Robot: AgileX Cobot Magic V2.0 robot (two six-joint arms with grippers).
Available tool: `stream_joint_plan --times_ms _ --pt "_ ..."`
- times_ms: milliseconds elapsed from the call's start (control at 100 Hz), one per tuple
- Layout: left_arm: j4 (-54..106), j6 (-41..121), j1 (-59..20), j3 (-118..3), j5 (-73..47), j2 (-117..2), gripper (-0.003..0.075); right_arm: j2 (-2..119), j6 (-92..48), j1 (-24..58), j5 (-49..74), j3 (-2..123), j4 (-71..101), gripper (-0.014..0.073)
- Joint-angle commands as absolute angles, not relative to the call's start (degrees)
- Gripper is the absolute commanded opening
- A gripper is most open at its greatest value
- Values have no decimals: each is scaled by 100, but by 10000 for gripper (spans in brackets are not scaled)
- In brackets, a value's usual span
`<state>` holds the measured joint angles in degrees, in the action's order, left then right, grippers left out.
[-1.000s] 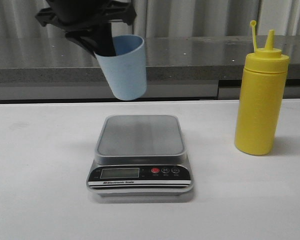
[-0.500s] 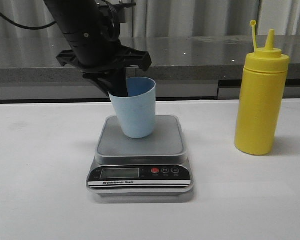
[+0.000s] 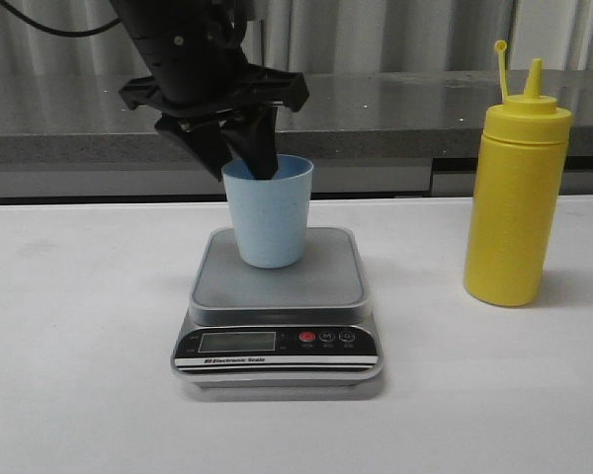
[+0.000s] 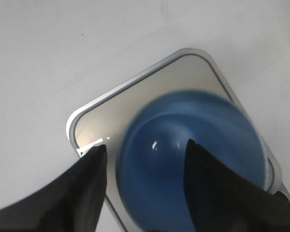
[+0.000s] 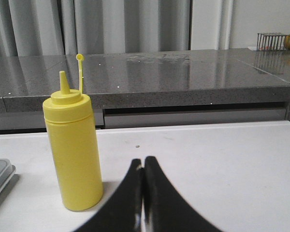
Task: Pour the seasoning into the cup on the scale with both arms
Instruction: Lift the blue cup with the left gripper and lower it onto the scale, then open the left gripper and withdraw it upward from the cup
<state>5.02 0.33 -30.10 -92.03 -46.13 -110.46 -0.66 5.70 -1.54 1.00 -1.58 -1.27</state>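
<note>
The light blue cup (image 3: 269, 222) stands upright on the silver-grey platform of the scale (image 3: 326, 272). My left gripper (image 3: 235, 163) is over the cup's rim and open. One finger is inside the cup, the other outside, with the left wall between them and a gap showing. In the left wrist view the cup (image 4: 198, 125) sits on the scale (image 4: 135, 101) between my fingers (image 4: 145, 150). The yellow seasoning bottle (image 3: 514, 197) stands upright to the right of the scale, cap off its nozzle. My right gripper (image 5: 144, 159) is shut and empty, well above the table beside the bottle (image 5: 73, 150).
A grey stone counter (image 3: 395, 109) runs along the back behind the white table (image 3: 79, 326). A wire basket with an orange fruit (image 5: 275, 41) sits far back on that counter. The scale's black front panel (image 3: 277, 342) faces the front edge.
My left gripper brought the cup down from the air onto the scale platform. Its fingers have then spread apart from the cup's wall. The bottle has not moved.
</note>
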Motion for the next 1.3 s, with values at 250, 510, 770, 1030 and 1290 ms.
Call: stream_joint_plan --times_ms 250,510,770,1030,1290 --pt "692 44 -3035 -9599 -4733 -10441 375 -184 532 -157 -330 -58 -171 -68" --pt "692 -372 -2967 -9216 -4383 -9713 364 -184 532 -157 -330 -58 -171 -68" --pt "682 -661 -2559 -7903 -3647 -8502 272 -184 532 -157 -330 -58 -171 -68" --pt "682 -661 -1894 -6852 -3303 -7511 58 -184 532 -157 -330 -58 -171 -68" --pt "501 -661 -1382 -6034 -3075 -6615 -20 -184 532 -157 -330 -58 -171 -68"
